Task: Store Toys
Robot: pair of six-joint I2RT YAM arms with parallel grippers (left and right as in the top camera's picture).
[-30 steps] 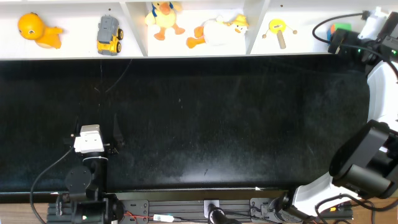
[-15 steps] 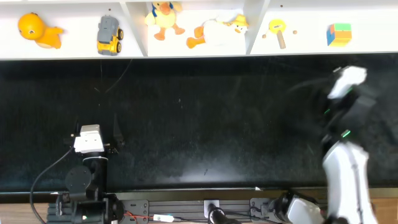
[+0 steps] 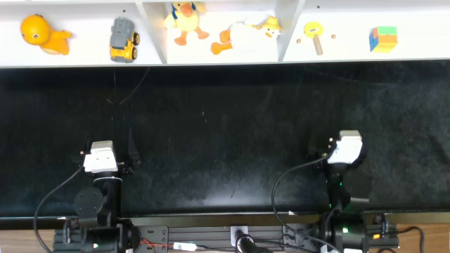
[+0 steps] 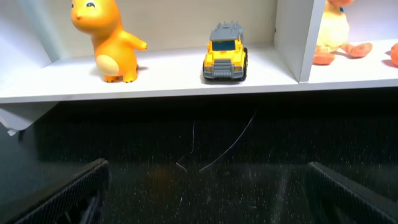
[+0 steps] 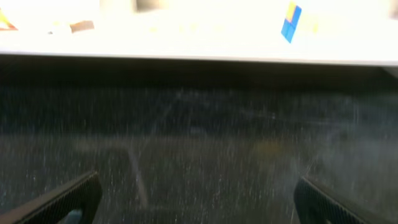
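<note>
- Toys: all six sit on the white shelf (image 3: 84,55) along the far edge.
  - Left bay: orange figure (image 3: 42,33), truck (image 3: 123,39).
  - Middle bay: plush duck (image 3: 186,21), white plush (image 3: 246,36) lying on its side.
  - Right bay: rattle (image 3: 314,35), cube (image 3: 383,38).
- Step, as I judge it: storing looks done, and what is left is parking.
  - Hold both arms low and near over the black mat (image 3: 225,126), well apart from the shelf.
  - Any last check should be that the cube sits well back from the lip.
- Left gripper (image 4: 211,190): jaws apart, nothing between them.
- Right gripper (image 5: 196,199): jaws apart, nothing between them.
- Hard to make out:
  - Right wrist view has the shelf washed out, so the cube is only a blue-yellow patch.
  - Fingertips are cut off at both wrist views' edges.
  - A divider cuts off part of the plush duck in the left wrist view.
</note>
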